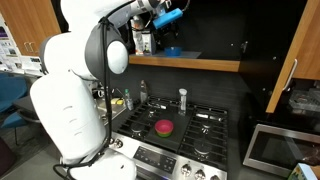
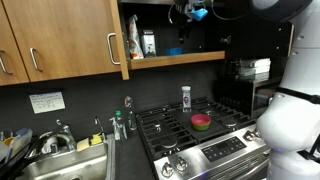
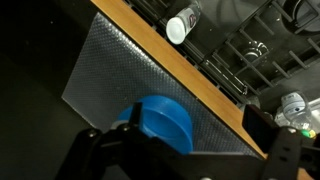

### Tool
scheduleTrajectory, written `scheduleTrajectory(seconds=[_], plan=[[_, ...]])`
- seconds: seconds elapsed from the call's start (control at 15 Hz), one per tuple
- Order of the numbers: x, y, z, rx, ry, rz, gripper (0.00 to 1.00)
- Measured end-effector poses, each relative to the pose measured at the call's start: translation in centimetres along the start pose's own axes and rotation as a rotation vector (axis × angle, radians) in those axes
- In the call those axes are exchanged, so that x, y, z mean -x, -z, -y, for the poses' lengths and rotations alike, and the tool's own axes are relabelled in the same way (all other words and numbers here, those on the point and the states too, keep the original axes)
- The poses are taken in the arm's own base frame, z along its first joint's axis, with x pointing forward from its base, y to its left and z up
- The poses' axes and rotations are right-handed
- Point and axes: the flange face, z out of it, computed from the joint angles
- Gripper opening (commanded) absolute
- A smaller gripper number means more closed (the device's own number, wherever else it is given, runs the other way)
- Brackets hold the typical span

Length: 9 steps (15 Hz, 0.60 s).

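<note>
Glossy blue plastic bowl (image 3: 165, 122), wooden shelf (image 3: 170, 56)

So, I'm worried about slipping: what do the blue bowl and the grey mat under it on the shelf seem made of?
The blue bowl looks like plastic: even, saturated colour with a soft, smooth sheen. The grey mat looks like a rubbery or woven liner, matte with a fine dimpled pattern; which of the two is unclear.

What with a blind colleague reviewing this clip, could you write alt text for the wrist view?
Seen from above, a blue bowl sits on a grey-lined wooden shelf, with the open pincer hanging over it. Past the shelf's edge, lower down, lie black stove grates and a white-capped bottle.
</note>
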Motion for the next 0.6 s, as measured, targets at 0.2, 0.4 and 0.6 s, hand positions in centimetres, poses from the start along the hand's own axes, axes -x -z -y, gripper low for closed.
scheduleTrajectory(seconds=[0.2, 0.4, 0.6], plan=[[1.8, -2.6, 1.8, -0.045, -0.009, 0.063, 1.00], [3.2, -6.3, 3.8, -0.083, -0.028, 0.116, 1.00], [4.6, -9.6, 5.2, -0.100, -0.063, 0.144, 1.00]])
